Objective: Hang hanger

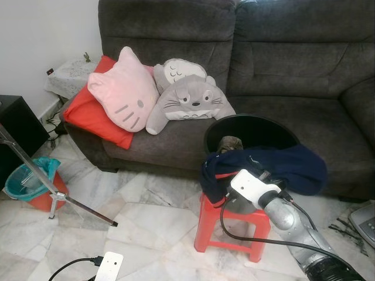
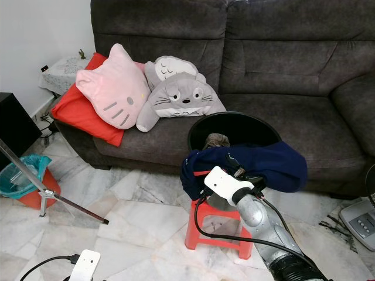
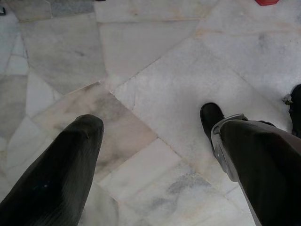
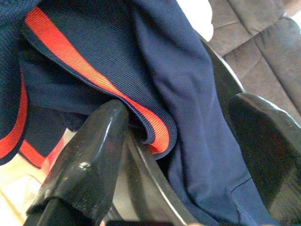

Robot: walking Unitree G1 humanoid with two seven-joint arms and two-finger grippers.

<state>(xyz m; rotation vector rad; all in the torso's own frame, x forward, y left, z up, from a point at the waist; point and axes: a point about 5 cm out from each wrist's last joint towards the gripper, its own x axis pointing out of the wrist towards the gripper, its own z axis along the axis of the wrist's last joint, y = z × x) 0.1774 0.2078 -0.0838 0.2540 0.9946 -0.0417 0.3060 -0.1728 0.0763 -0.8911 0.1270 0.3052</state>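
- Right gripper (image 4: 178,113) is nearest, fingers spread wide. One finger (image 4: 89,155) lies against the folded hem of the navy garment (image 1: 281,167); the other stands apart on the far side of the cloth.
- Between those fingers run the garment's orange band (image 4: 94,75) and the dark curved rim of the black basket (image 1: 252,120).
- No hanger can be made out among the cloth, so its position and direction cannot be told.
- Navy garment hangs over the basket's front rim, its long axis running left to right, with the right end reaching the sofa seat.
- Inside the basket, a brownish cloth (image 1: 230,143) pokes up behind the garment.
- Basket sits on a red stool (image 1: 231,225) on the marble floor (image 1: 152,216), right in front of the dark grey sofa (image 1: 293,64).
- On the sofa's left end are a pink cat cushion (image 1: 123,96), grey character cushions (image 1: 190,102) and a red cushion (image 1: 94,120).
- Farther left, a metal stand leg (image 1: 35,170) slants across an orange-red bucket with a teal bag in it.
- Left gripper (image 3: 149,120) hangs low over the floor, fingers apart and empty.
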